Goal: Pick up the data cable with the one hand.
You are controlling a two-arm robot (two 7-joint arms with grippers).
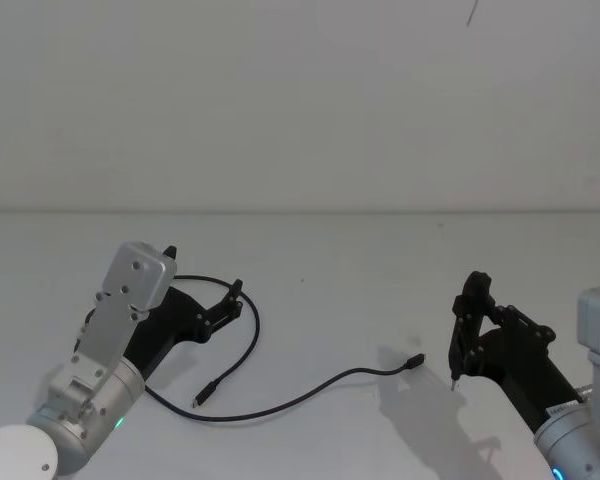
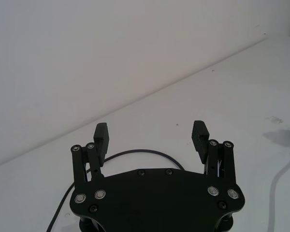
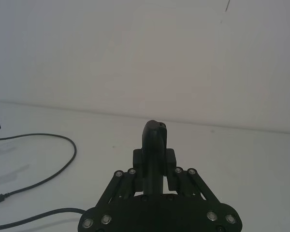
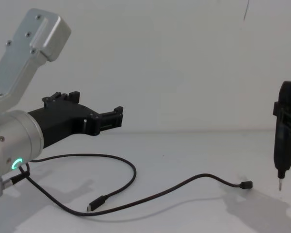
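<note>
Left hand spread, above data cable

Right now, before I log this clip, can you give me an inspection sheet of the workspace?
Surface: white table, flat.
Job's things: data cable lying loose in a loop, both plugs on the table, not gripped.
Clutter: nothing seen.
Grippers: left gripper open, above the cable's loop; right gripper shut on a slim black tool, tip pointing down at the table.
Cables: short lead at the left arm's wrist.
Surroundings: plain white wall.
</note>
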